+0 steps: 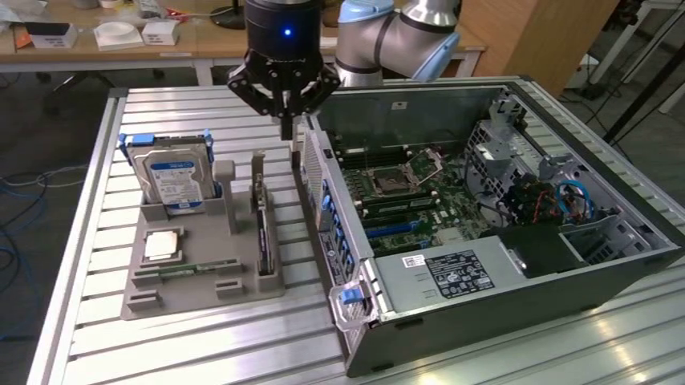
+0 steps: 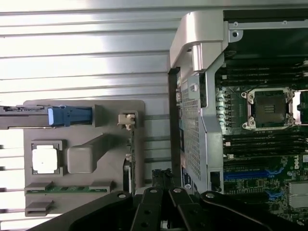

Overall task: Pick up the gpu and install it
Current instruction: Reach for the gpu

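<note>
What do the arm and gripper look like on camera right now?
The arm is silver-grey rounded tubing with light blue joint caps. The gripper is black, with a cylindrical body carrying a small glowing blue light, then angular linkages that taper to a narrow tip. In the wrist view, its black linkage bars carry silvery pivot pins.

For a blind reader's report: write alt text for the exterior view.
The arm's shut tool hangs empty above the gap between a grey parts holder and an open computer case. The gpu stands on edge in the holder, near a hard drive.
</note>
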